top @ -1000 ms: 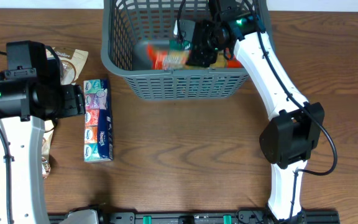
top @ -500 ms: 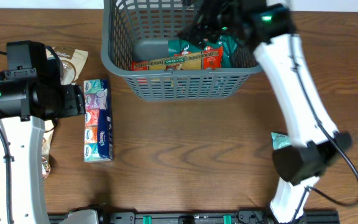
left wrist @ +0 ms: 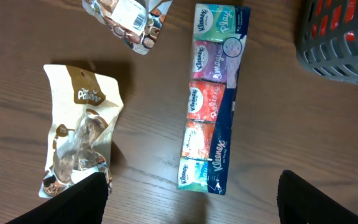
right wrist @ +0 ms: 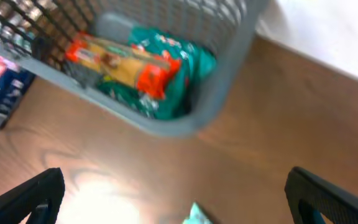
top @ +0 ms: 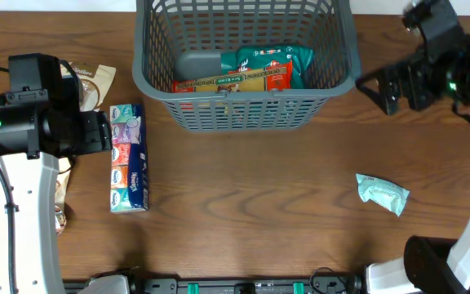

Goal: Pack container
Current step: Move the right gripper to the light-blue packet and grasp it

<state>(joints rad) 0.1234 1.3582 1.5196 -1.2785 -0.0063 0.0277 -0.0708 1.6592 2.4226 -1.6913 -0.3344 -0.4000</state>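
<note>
Dark grey slotted plastic basket, the container (top: 243,114), sits at the top centre of the overhead view. It holds a green packet (top: 272,59) and an orange-and-yellow packet (top: 227,82). The right gripper (right wrist: 179,190) hovers at its right, fingers spread and empty. The left gripper (left wrist: 194,190), also spread, hangs over a long multicoloured tissue pack (left wrist: 213,99) at the left.
</note>
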